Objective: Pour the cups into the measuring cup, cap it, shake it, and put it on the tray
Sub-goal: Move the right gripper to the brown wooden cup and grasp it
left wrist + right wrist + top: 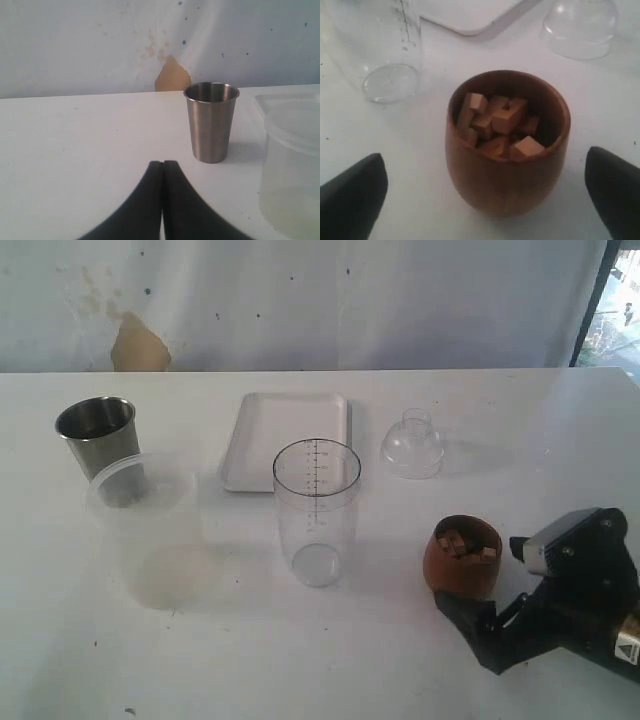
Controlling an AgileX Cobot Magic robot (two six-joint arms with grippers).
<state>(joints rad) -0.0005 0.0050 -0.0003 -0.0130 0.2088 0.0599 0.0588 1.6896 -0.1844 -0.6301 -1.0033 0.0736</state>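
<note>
Exterior view: a white surface (300, 660) is shown before a pale backdrop. Near its left edge an upright steel tumbler (96, 435) is seen, with a frosted tub (135, 490) overlapping it on the near side. A white tray (285, 438) lies towards the far edge, and the clear measuring cup (316, 510) stands upright and uncapped just before it, around the middle of the surface. The dome cap (412, 443) is set apart, between the tray and the right edge. Towards the near right corner, the wooden cup (466, 558) is flanked by the right hand (468, 590).

Left wrist view: the left hand (162, 167) is shown with its fingers pressed together, nothing held. The tumbler stands beyond it, the tub beside.

Right wrist view: the wooden cup, filled with small wooden blocks (495, 125), is seen upright between the widely spread fingers (350, 195), neither of which touches it. The measuring cup, a tray corner and the cap are seen beyond.
</note>
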